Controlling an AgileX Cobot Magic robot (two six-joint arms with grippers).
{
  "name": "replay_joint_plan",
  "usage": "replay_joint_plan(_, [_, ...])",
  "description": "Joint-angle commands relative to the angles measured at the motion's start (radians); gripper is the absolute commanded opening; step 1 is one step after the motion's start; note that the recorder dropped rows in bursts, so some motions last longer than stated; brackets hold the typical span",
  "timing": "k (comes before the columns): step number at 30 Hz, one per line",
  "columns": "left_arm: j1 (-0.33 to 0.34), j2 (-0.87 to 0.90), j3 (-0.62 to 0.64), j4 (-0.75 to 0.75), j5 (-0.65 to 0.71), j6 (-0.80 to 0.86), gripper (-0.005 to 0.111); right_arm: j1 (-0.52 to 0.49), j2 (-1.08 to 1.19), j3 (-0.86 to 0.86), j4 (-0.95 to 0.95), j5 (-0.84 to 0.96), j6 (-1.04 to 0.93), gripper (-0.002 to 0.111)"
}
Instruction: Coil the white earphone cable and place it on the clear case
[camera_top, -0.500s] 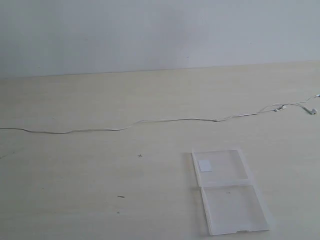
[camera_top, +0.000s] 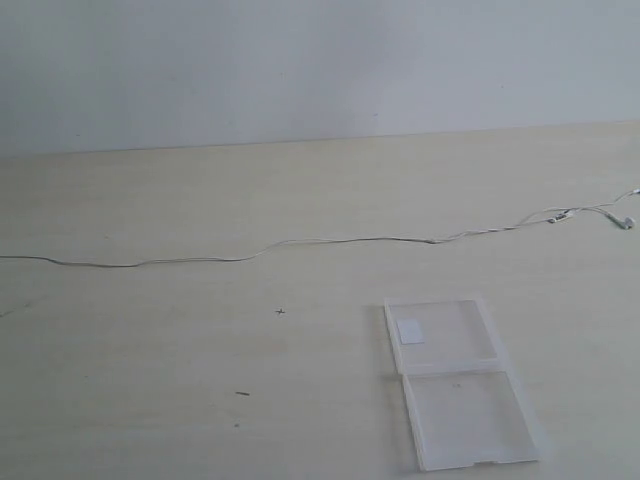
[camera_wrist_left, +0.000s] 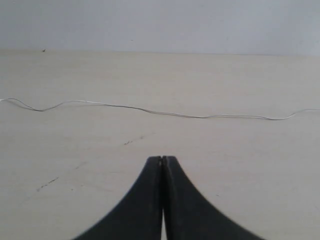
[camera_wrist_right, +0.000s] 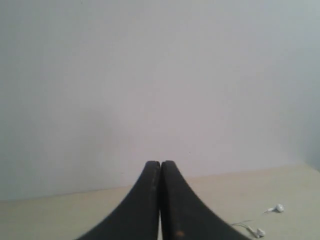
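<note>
Exterior view: raised and set well back, angled down across the table (camera_top: 150, 400) toward the wall (camera_top: 300, 60). Takes in the white earphone cable (camera_top: 350, 240) across the full width, with the clear case (camera_top: 455, 385) nearest the lens. Left wrist view: low and close over the tabletop, just behind the left gripper (camera_wrist_left: 162, 159), facing the wall. Shares a stretch of cable with the exterior view. Right wrist view: behind the right gripper (camera_wrist_right: 160, 163), aimed nearly level, mostly at wall, with only a strip of table. Shares the earbuds (camera_wrist_right: 259, 232) at the cable's right end with the exterior view.
</note>
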Motion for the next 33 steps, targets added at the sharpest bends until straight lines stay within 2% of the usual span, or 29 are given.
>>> replay_joint_plan(1, [-0.002,-0.006,0.003,-0.008,-0.007,-0.001,0.0,-0.004,0.159,-0.18,-0.011,0.106,0.004,0.0])
replay_joint_plan(3, [-0.002,-0.006,0.003,-0.008,-0.007,-0.001,0.0,-0.004,0.344,-0.292,-0.047,0.124,-0.005,0.0])
replay_joint_plan(6, [-0.002,-0.006,0.003,-0.008,-0.007,-0.001,0.0,-0.004,0.56,-0.41,-0.039,-0.007,0.007,0.0])
replay_joint_plan(10, [-0.002,-0.006,0.003,-0.008,-0.007,-0.001,0.0,-0.004,0.677,-0.429,-0.038,-0.222,0.071,0.0])
replay_joint_plan(13, [-0.002,-0.006,0.003,-0.008,-0.007,-0.001,0.0,-0.004,0.72,-0.429,-0.038,-0.24,0.193,0.0])
replay_joint_plan(16, [-0.002,-0.006,0.003,-0.008,-0.007,-0.001,0.0,-0.004,0.806,-0.484,-0.083,-0.23,0.191,0.0])
replay_joint_plan(20, [-0.002,-0.006,0.003,-0.008,-0.007,-0.001,0.0,0.008,0.966,-0.648,-0.355,-0.088,0.211,0.0])
replay_joint_plan(24, [-0.002,-0.006,0.003,-0.008,-0.007,-0.001,0.0,0.061,1.163,-0.872,-0.531,0.046,0.188,0.0])
replay_joint_plan(26, [-0.002,-0.006,0.003,-0.008,-0.007,-0.001,0.0,0.095,1.269,-0.973,-0.592,0.13,0.121,0.0])
replay_joint_plan(29, [-0.002,-0.006,0.003,-0.008,-0.007,-0.001,0.0,0.159,1.411,-1.115,-0.557,0.261,-0.166,0.0])
replay_joint_plan(32, [-0.002,-0.006,0.003,-0.008,-0.007,-0.001,0.0,0.212,1.545,-1.263,-0.31,0.438,-0.573,0.0])
replay_joint_plan(33, [-0.002,-0.006,0.003,-0.008,-0.007,-0.001,0.0,0.223,1.593,-1.314,-0.156,0.511,-0.762,0.0])
